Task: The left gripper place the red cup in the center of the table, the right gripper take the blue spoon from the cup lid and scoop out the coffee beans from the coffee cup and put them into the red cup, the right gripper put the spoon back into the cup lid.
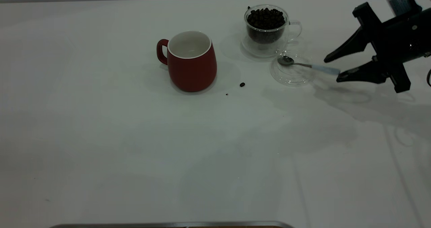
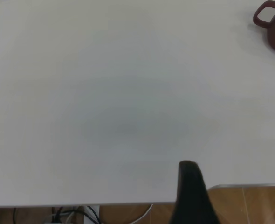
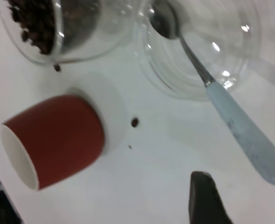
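Exterior view, table: the large plain white tabletop (image 1: 101, 147) fills the picture and bears everything else.
Right gripper: the black robot arm end (image 1: 331, 68) reaches in from the right edge, its two long fingers spread wide apart and holding nothing; the lower fingertip lies at the end of the spoon's handle, though touching or just short I cannot tell.
Left gripper: in the left wrist view only one black finger (image 2: 191, 196) shows, over the near table edge and well apart from the cup; whether its jaws are open cannot be told.
Red cup: the rounded dark-red ceramic mug (image 1: 191, 61), white inside, stands upright near the middle of the table, handle to the left, and looks empty.
Coffee cup: the clear double-walled glass cup (image 1: 267, 29) with a handle stands behind and to the right of the red mug.
Cup lid: the small round clear glass disc (image 1: 292, 72) lies just in front of the glass cup.
Blue spoon: the small spoon (image 1: 308, 65) rests across the lid, silver bowl inside it, pale-blue handle jutting over the rim toward the right gripper.
Coffee beans: a dark heap (image 1: 266, 17) fills the glass cup.
Stray bean: one bean (image 1: 242, 84) lies on the table between mug and lid.
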### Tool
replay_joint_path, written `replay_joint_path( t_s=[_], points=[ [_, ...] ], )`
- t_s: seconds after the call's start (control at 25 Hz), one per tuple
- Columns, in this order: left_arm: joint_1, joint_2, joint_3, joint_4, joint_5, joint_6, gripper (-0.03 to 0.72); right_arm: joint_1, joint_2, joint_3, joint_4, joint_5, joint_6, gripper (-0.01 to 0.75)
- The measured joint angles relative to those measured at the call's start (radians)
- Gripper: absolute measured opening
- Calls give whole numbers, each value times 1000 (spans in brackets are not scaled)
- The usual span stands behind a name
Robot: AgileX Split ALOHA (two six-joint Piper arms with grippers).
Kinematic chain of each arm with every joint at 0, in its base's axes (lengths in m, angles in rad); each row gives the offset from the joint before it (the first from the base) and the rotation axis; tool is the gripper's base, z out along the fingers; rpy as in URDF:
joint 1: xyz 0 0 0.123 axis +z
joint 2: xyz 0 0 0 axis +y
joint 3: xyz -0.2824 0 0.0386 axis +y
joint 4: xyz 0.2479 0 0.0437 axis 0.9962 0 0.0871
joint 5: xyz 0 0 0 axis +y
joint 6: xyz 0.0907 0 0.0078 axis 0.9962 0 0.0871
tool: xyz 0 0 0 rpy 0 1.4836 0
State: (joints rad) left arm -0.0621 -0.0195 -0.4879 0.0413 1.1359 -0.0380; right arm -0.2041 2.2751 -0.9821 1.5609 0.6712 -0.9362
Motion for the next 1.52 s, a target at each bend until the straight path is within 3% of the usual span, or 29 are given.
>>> replay_joint_path(
  t_s=[0.92, 1.12, 1.28, 1.52],
  points=[
    [0, 0, 0, 0, 0, -3, 567, 36, 52, 3, -23, -20, 0, 437],
    [0, 0, 0, 0, 0, -3, 567, 43, -173, 44, -297, -46, 85, 437],
    [0, 0, 0, 0, 0, -3, 567, 121, -485, 50, -661, -1, 282, 437],
    [0, 0, 0, 0, 0, -3, 567, 205, -833, 60, -1160, 221, 687, 437]
  ],
)
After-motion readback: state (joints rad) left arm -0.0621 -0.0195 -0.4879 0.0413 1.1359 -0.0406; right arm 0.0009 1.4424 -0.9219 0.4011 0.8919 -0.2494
